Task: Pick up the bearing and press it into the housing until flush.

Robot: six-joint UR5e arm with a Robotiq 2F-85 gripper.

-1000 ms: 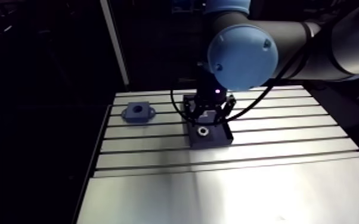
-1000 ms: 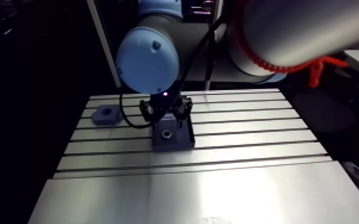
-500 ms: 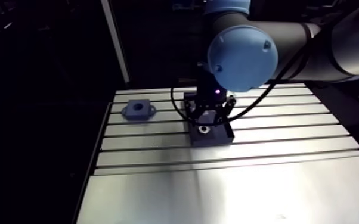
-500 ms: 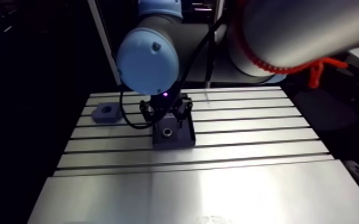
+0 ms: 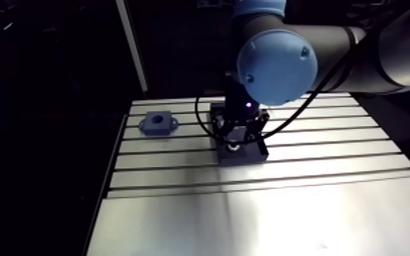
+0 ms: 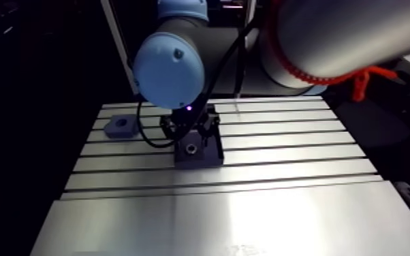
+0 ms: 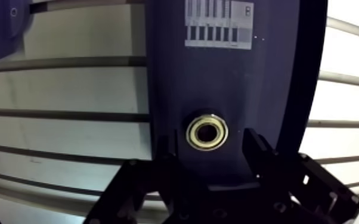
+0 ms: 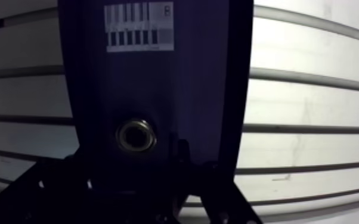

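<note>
The gripper [image 7: 210, 144] has come down since the earlier arm views. There it stood higher, with the bearing showing clear below its tips; now it sits low over the dark holder block [image 7: 235, 83], and the bearing still shows plainly at its tips in the arm view. The wrist view shows the fingers [image 7: 258, 152] spread apart, one on each side of the bearing [image 7: 207, 132], with a strip of dark block visible between each finger and the ring, so nothing is clamped yet. The bearing, a pale metal ring, rests in a recess of the block, on the side nearest the gripper, and a printed label [image 7: 219, 24] marked B lies at the block's far end. The slight shift of the whole arm view against the earlier pictures is the camera riding with the arm, not the parts moving. I judge the descent to be the approach to the grasp, with closing on the ring as the step in hand. The housing [image 5: 156, 123] (a small blue flanged piece with an empty bore) lies well apart on the slotted table [image 5: 317, 204], so the carry and the pressing are both still to do.
</note>
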